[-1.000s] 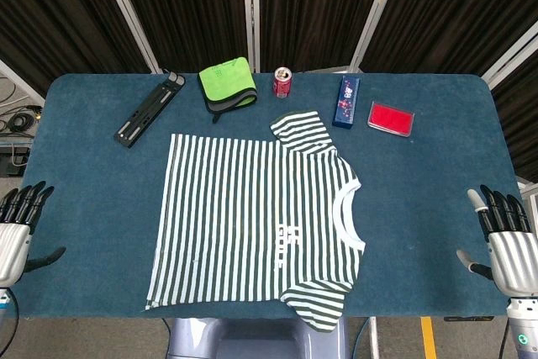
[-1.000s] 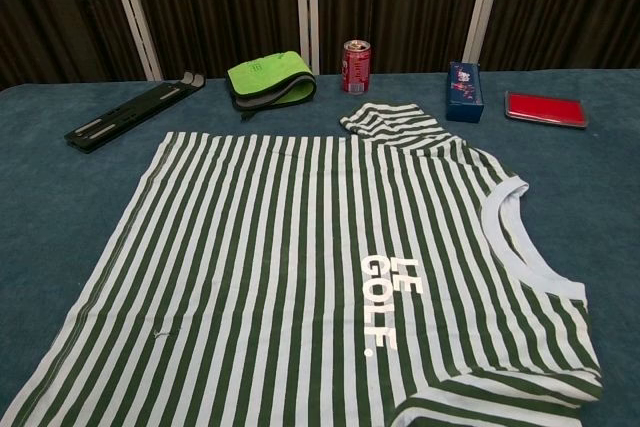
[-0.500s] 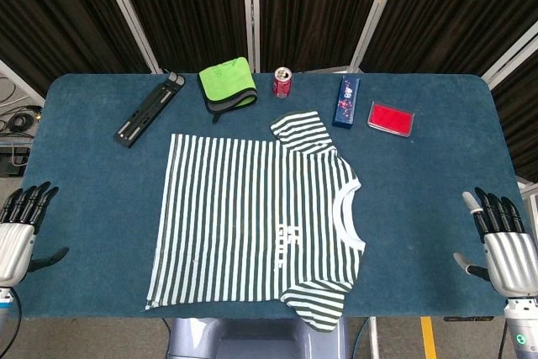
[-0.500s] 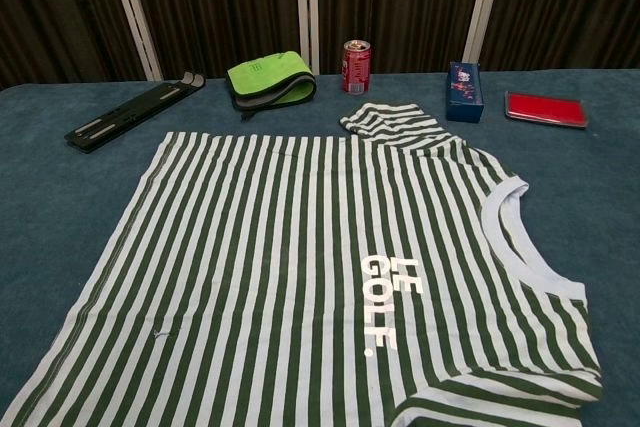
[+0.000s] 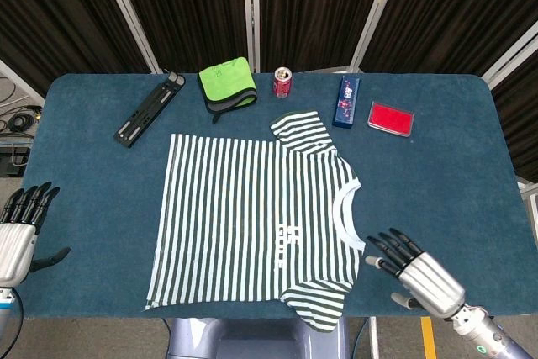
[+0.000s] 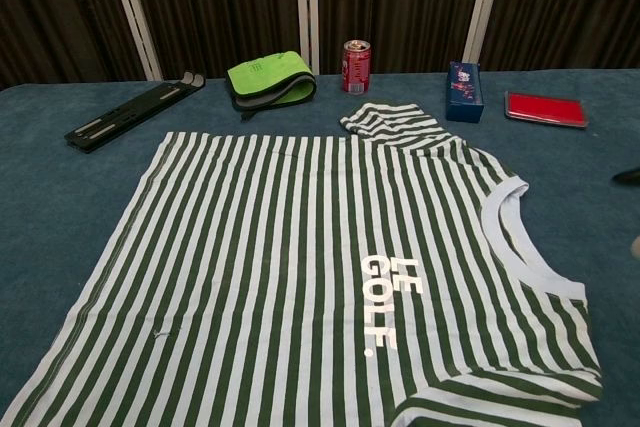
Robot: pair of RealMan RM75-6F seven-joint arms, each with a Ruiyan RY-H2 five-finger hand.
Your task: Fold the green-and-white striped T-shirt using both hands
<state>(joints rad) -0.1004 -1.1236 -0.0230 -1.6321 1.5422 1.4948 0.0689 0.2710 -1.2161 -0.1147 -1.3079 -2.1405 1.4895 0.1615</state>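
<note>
Left hand (image 5: 18, 229): released, fingers apart, holds nothing, at the left edge of the desk (image 5: 92, 199).
T-shirt (image 5: 252, 216): green-and-white stripes, flat in the middle of the desk, collar to the right, far sleeve sticking out.
Behind the shirt: black bar (image 5: 149, 109), green cloth (image 5: 227, 84), red can (image 5: 282, 82), blue box (image 5: 345, 101), red case (image 5: 391, 118).
Right hand (image 5: 418, 271): released, fingers spread toward the collar, near the shirt, apart.

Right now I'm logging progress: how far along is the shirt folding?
Nothing is folded: the green-and-white striped T-shirt lies flat on the blue table. In hand: the right hand, open, reaches toward its collar side. The left hand waits open at the table edge. Every fold remains.
</note>
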